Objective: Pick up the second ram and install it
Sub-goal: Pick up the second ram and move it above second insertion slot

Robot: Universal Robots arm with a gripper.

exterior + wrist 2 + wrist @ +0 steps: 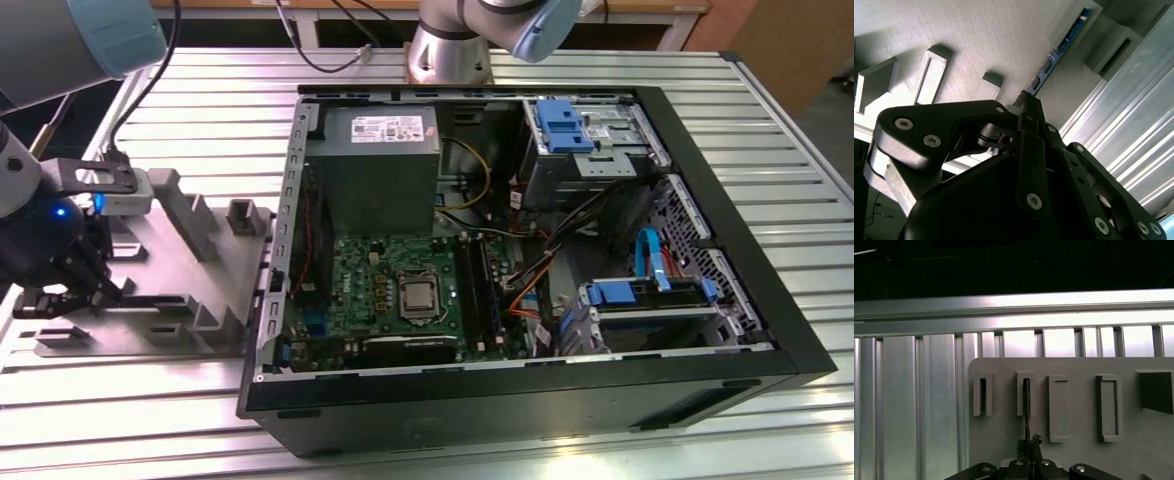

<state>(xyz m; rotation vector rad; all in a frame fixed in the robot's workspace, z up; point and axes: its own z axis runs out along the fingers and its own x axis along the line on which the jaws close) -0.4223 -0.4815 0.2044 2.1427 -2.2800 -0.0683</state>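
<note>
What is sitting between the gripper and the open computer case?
In the exterior view, a grey tray with upright blocks fills the stretch between the gripper and the computer case.

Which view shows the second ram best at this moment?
The second wrist view: the second ram shows its blue side, standing in a slot of the grey holder. The first wrist view shows it edge-on, a thin dark line. In the exterior view it shows as a thin dark strip beside the gripper's fingertips.
</note>
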